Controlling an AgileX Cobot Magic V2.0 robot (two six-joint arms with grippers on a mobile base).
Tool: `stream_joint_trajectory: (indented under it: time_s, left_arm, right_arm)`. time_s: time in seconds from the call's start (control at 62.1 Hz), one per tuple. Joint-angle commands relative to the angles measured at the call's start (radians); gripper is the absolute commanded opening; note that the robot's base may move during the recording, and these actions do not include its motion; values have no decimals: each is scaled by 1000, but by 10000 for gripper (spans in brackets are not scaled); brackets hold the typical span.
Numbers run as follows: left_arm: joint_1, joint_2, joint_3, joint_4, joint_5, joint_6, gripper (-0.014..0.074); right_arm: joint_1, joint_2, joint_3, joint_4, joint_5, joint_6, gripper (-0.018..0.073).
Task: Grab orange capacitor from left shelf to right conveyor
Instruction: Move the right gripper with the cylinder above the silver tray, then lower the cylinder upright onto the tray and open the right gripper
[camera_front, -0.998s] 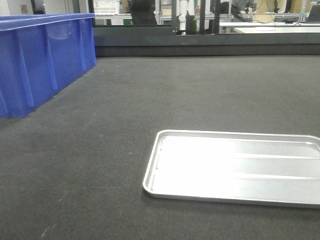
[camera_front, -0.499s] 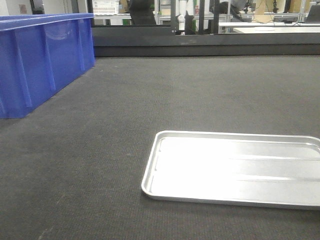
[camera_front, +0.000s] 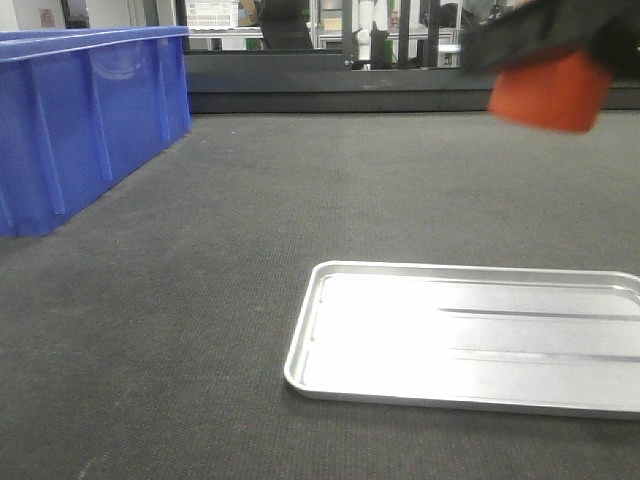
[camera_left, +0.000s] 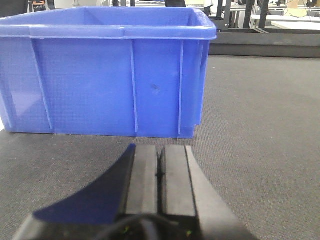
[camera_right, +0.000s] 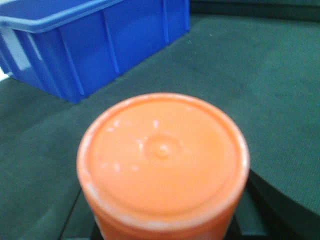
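My right gripper enters the front view at the top right, shut on the orange capacitor, held in the air above the dark conveyor belt. In the right wrist view the capacitor's flat end fills the middle, with the dark fingers mostly hidden behind it. My left gripper is shut and empty, low over the belt, facing the blue bin. The left shelf is out of view.
A large blue plastic bin stands on the belt at the left, also in the left wrist view and the right wrist view. A small shallow silver tray lies on the belt at the front right, below the capacitor.
My right gripper with the orange capacitor has come into the front view at the top right; before it was out of frame. The view has not shifted.
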Motion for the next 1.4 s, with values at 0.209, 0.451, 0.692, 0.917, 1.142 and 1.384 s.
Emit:
stream_joint_trajectory:
  time_s: [0.209,0.451,0.692,0.917,1.142,1.384]
  left_arm:
    - [-5,-10,28,-6,-88,-4,-125]
    - [-5,-10,28,-6,-88,-4,-125]
    - [-5,-10,28,-6,-88,-4,-125]
    - [-5,-10,28,-6,-88,-4,-125]
    - [-5,-10,28,-6,-88,-4,-125]
    - [-5,-10,28,-6,-88,-4,-125]
  right_arm:
    - [-49,211,-32,-8,-162,-12,56]
    - [-49,306,-32,-8,-165,-12,56]
    - [-46,315,-32,-8,-189,-11,56]
    - [-46,323,-32,-8,-166,-11,95]
    - [-46,323,-32,-8,-159,1,450]
    - [-46,323,-32,-8,-136,10,560]
